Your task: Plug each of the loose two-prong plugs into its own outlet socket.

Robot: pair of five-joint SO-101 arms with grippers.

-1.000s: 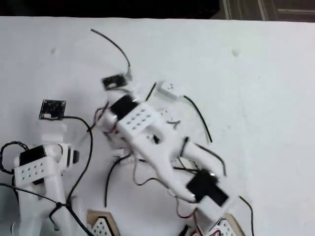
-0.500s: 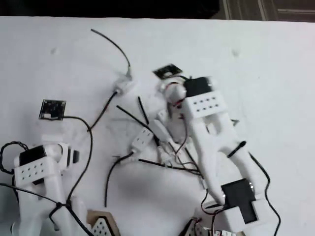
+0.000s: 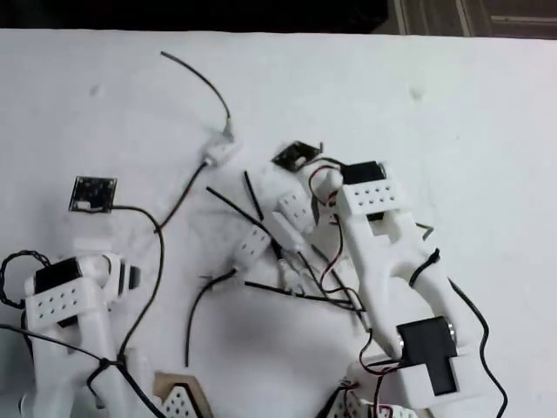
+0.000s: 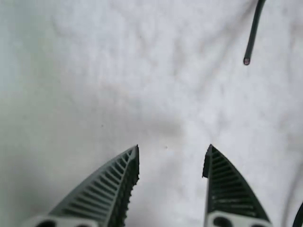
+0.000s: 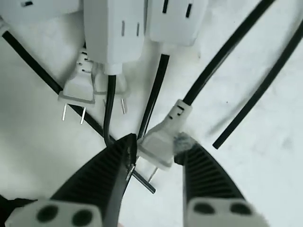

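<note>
Three white sockets (image 5: 113,28) lie side by side on the counter (image 4: 94,71), slots showing, and three loose plugs lie just below them in the right wrist view. The right jaws stand apart with one plug (image 5: 158,142) between their tips, close against both of its sides; its prongs point back toward the wrist and its cable leads away past the sockets. A second plug (image 5: 78,87) lies beside it with both prongs bare. A third plug (image 5: 120,87) is partly hidden behind a black cable (image 5: 110,99) that runs from the middle socket down to one jaw tip. Another cable from the neighbouring socket runs right beside the plug between the jaws, and a thin one passes under it, so the spot is crowded. From above, the right arm (image 3: 383,252) reaches over this tangle. A fourth white block (image 3: 219,154) lies apart from the tangle with a cable at each end. The left jaws are apart over bare counter, near a cut cable end (image 4: 253,28).
</note>
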